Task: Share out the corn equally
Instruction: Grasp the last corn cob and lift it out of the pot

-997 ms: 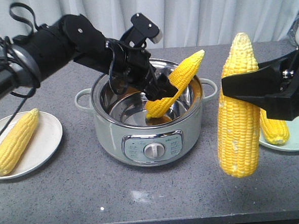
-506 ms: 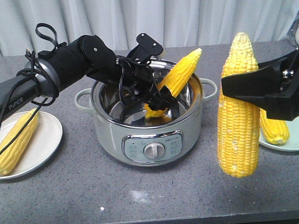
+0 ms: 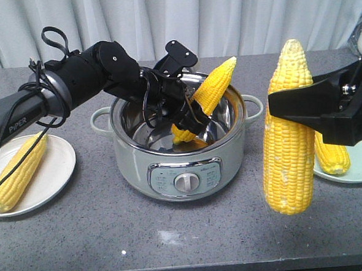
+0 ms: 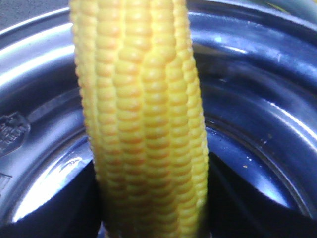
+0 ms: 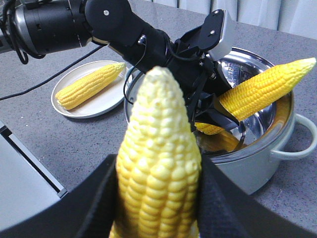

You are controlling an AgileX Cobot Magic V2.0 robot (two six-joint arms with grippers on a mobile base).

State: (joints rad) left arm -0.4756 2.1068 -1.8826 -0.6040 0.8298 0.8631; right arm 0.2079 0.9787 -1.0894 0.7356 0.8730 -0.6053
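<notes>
Two hands hold fast: left hand (image 3: 192, 119) a tilted cob (image 3: 216, 87), base visible in the pot (image 3: 133, 163); right hand (image 3: 288, 104) an upright cob (image 3: 287, 166).

This looks like a staged kitchen corner: a grey speckled counter (image 3: 114, 244) carries an electric cooking pot (image 3: 134, 169) and a white plate (image 3: 55, 163), with a pale pleated curtain (image 3: 253, 14) behind.
</notes>
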